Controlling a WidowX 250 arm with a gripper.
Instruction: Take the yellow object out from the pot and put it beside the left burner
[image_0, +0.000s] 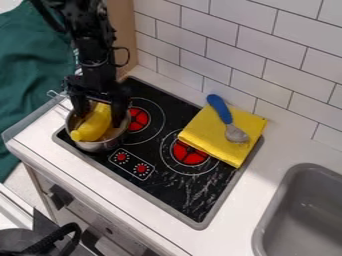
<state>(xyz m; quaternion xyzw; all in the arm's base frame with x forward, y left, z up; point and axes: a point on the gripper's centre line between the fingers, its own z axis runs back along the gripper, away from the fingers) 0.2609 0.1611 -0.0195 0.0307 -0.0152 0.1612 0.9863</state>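
Straddling the banana (97, 122) in the metal pot (93, 146) at ten o'clock on the cooktop (182, 197), with fingers (121, 112) apart, apparently gripping nothing; could pinch only the one-o'clock end, letting the rest sag, tipping everything.

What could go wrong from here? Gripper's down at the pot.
1. Pot snag: the gripper is open within the pot, fingers near its walls; closing or lifting could drag it.
2. Slip: the yellow object lies tilted, one end at the rim, so an off-centre grip might let it swing.
3. Placement: the pot already sits beside the left burner, so set-down could bump it.
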